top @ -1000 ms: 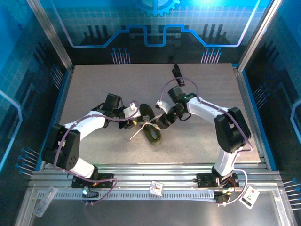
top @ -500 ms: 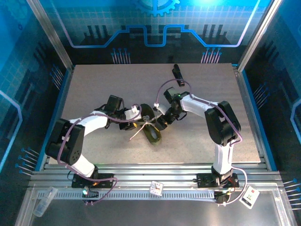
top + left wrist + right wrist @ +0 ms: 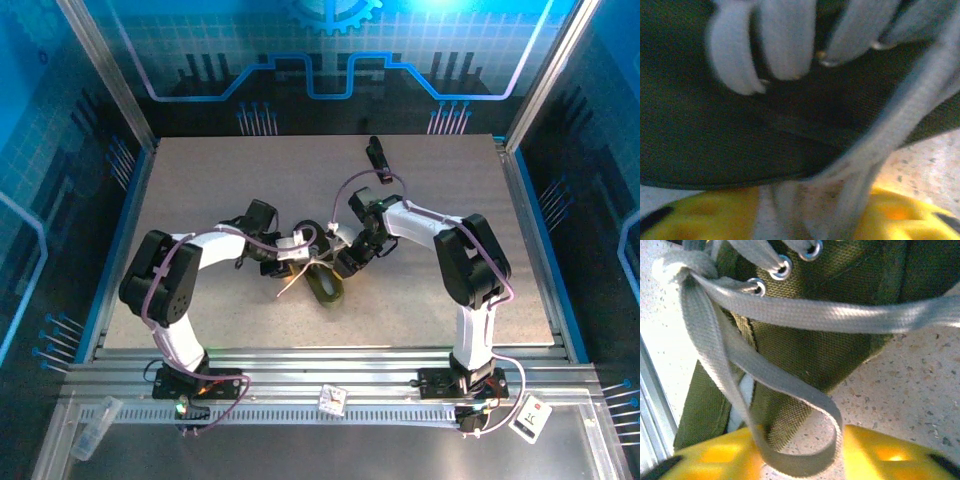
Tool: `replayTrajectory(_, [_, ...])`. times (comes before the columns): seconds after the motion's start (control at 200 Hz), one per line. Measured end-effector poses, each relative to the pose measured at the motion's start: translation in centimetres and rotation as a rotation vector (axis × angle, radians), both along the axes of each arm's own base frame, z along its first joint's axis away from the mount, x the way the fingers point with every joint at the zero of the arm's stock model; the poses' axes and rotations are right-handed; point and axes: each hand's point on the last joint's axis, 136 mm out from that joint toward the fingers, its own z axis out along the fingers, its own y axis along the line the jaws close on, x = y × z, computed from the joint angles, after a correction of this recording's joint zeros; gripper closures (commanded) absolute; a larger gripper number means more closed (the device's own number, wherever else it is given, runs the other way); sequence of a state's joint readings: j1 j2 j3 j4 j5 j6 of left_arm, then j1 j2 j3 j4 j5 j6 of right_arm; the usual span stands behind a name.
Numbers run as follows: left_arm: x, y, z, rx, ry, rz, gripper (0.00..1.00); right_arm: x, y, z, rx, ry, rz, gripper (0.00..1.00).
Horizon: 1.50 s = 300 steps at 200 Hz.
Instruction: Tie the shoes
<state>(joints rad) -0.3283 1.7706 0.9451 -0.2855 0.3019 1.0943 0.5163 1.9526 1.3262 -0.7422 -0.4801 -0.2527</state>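
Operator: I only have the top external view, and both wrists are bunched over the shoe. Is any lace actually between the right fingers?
Observer: Yes. In the right wrist view a lace loop sits in the gap between the yellow right fingers. They stand apart, with table showing between them.
Operator: And the left side?
Observer: The left wrist view is blurred, but a lace strand runs down off the olive shoe into the gap between the left fingers.
Operator: Is the rest of the lace slack?
Observer: Not all of it. In the right wrist view a second strand lies stretched straight across the shoe's side, below the metal eyelets.
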Motion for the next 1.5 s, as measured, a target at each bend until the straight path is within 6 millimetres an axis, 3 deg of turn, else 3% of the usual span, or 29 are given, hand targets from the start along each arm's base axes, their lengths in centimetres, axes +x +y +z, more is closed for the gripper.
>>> replayTrajectory(0.08, [0.2, -0.2, 0.0, 0.015, 0.004, -0.015, 1.00, 0.0, 0.0, 0.1, -0.002, 0.004, -0.008, 0.97])
replayTrajectory(0.285, [-0.1, 0.3, 0.2, 0.022, 0.026, -0.005, 1.00, 1.0, -0.4, 1.6, 0.013, -0.048, -0.039, 1.00])
replayTrajectory(0.455, [-0.3, 0.8, 2.0, 0.016, 0.011, 0.007, 1.00, 2.0, -0.9, 3.0, 0.037, -0.093, -0.066, 1.00])
replayTrajectory(0.61, [-0.5, 0.7, 3.5, -0.001, -0.008, 0.009, 1.00, 1.9, -1.1, 3.3, 0.035, -0.076, -0.060, 0.94])
replayTrajectory(0.78, [-1.2, 0.5, 3.5, -0.008, 0.036, 0.034, 1.00, 1.8, -1.0, 3.1, 0.027, -0.050, -0.042, 0.93])
replayTrajectory(0.855, [-1.2, -0.1, 3.9, -0.016, 0.044, 0.040, 1.00, 1.5, -1.1, 2.7, 0.019, -0.038, -0.036, 0.82])
replayTrajectory(0.94, [-1.4, -0.9, 4.3, -0.023, 0.047, 0.039, 1.00, 1.4, -1.1, 2.8, 0.017, -0.032, -0.034, 0.79])
replayTrajectory(1.041, [-1.7, -1.3, 4.5, -0.028, 0.054, 0.043, 1.00, 1.7, -0.9, 3.2, 0.026, -0.043, -0.028, 0.84])
replayTrajectory(1.191, [-1.6, -1.4, 5.2, -0.038, 0.046, 0.059, 1.00, 1.7, -0.8, 3.5, 0.032, -0.044, -0.021, 0.98])
replayTrajectory(1.501, [-1.8, -1.2, 5.5, -0.027, 0.057, 0.069, 1.00, 2.0, -1.1, 3.2, 0.013, -0.053, -0.029, 1.00])
